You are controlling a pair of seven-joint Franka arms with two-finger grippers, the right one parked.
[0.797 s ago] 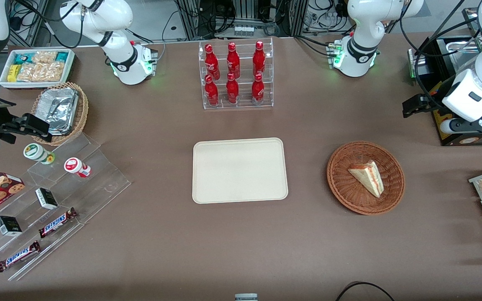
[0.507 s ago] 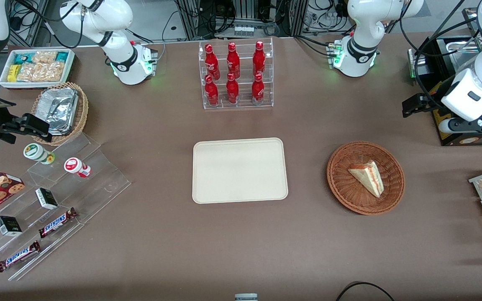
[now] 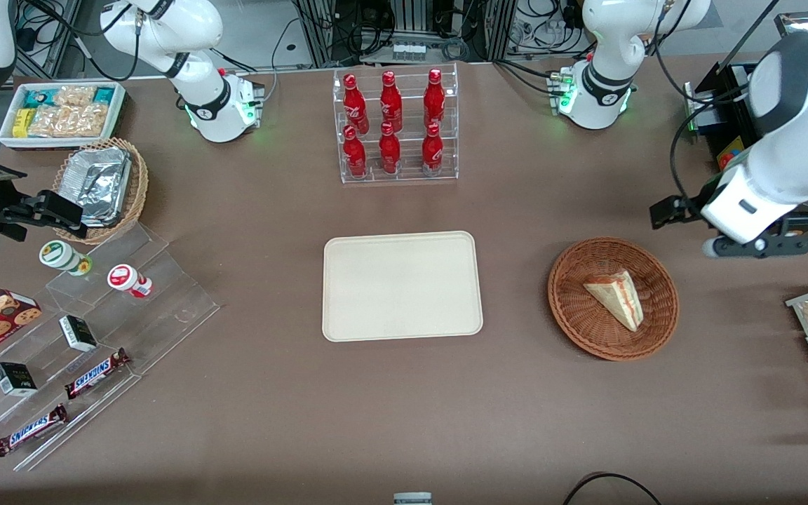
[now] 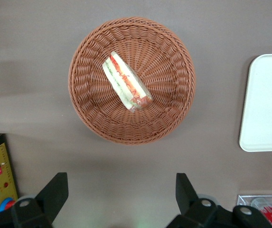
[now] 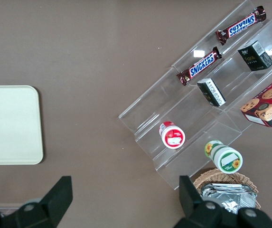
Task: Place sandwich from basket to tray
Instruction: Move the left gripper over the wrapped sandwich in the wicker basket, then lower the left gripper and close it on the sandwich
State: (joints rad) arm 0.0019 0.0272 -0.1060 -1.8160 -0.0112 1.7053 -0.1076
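brown table [image 3: 250,421] all around, sandwich [image 3: 616,297] sits in the basket [image 3: 572,308] at right of the front frame, cream tray [image 3: 402,285] mid-frame. gripper [image 4: 121,197] hovers near the basket, fingers spread wide, holding nothing. snickers bars [image 3: 95,372] lower left.

We note the front view looks steeply down on the brown table [image 3: 250,393]. The left wrist view looks straight down past the left arm's black two-finger gripper [image 4: 121,197], spread wide, onto the round reddish-brown wicker basket [image 4: 173,57] [image 3: 572,315] below it; the right wrist view shares the cream rectangular tray [image 5: 10,126] [image 3: 401,286].
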